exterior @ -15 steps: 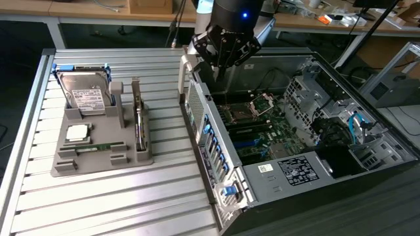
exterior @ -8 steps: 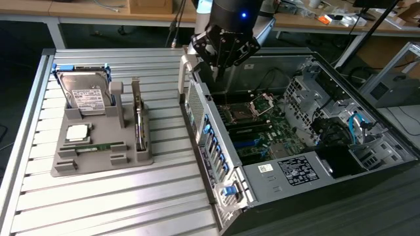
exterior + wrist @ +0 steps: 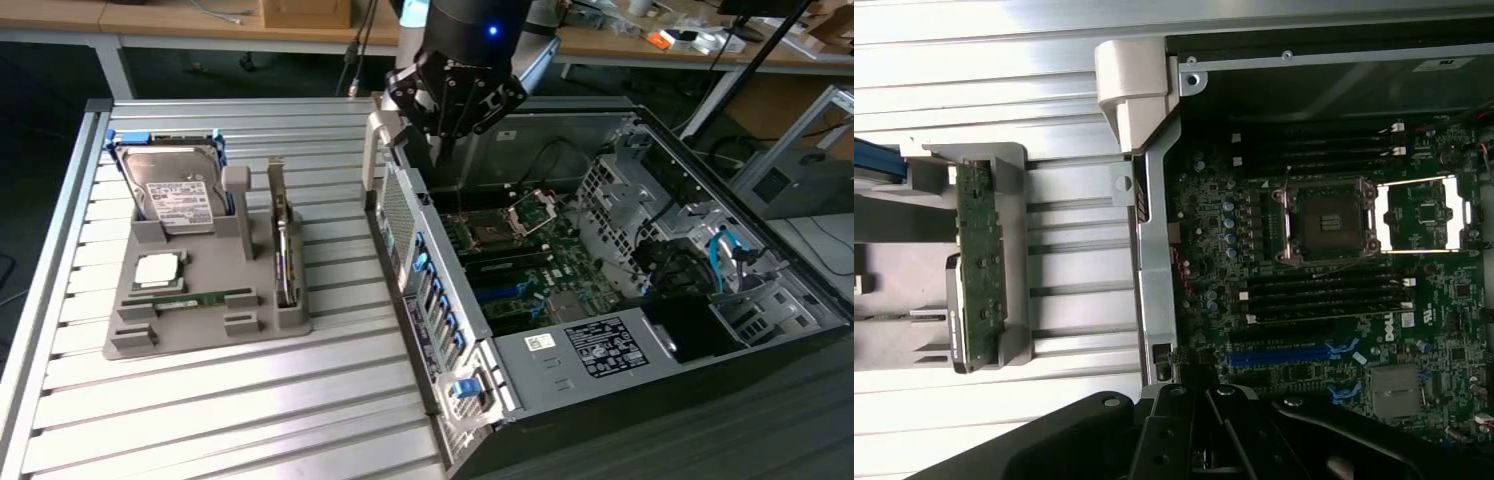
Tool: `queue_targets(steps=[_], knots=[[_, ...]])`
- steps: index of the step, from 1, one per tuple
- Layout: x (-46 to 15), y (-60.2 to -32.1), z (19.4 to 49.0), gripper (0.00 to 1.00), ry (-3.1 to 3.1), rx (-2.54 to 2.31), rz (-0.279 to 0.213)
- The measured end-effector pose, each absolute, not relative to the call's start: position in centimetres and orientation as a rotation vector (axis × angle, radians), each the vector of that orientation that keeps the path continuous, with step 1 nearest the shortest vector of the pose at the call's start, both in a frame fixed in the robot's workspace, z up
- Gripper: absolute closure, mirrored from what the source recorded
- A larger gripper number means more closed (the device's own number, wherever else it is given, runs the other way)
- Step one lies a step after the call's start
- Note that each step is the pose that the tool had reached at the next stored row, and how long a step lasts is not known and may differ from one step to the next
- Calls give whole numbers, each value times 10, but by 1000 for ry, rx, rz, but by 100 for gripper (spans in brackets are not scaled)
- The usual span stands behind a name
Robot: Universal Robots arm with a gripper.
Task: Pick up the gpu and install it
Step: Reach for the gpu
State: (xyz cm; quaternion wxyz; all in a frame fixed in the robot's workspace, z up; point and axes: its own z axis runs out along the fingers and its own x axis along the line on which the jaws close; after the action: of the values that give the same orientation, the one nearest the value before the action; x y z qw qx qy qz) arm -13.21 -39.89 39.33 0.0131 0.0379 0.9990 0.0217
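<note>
The gpu (image 3: 283, 245) is seen standing on its thin edge in a slot of the grey holder tray (image 3: 187, 335), on the ext. view's left. Nothing is touching it. Just beside it a grey post (image 3: 238, 192) of the tray is found, and past that the HDD (image 3: 178, 195) is propped up. A CPU chip (image 3: 158, 268) and a RAM stick (image 3: 200, 297) are laid flat nearer the front of the tray. The tray is set on the slatted metal counter (image 3: 240, 420).

The pincer (image 3: 450, 128) is held up high over the back corner of the open PC case (image 3: 400, 215), well apart from the gpu. Its fingers are pressed together and nothing is held in them. The motherboard (image 3: 534, 260) is seen inside the case, w/ no card fitted yet.

So the pick-up is judged as not yet begun. To do it well, the fingers prob. need to be spread first, as the card cannot be taken by closed ones. The pincer should be lined up along the card's top edge, so the two flat faces are squeezed. The post should be kept clear of. A straight pull up is likely best, so the card is not jammed in its slot. A soft squeeze is advised, since the board is thin.
</note>
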Motion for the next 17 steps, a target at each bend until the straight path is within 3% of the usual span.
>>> queue_targets(steps=[17], knots=[[-136,-399,393,90,3112,118,68]])
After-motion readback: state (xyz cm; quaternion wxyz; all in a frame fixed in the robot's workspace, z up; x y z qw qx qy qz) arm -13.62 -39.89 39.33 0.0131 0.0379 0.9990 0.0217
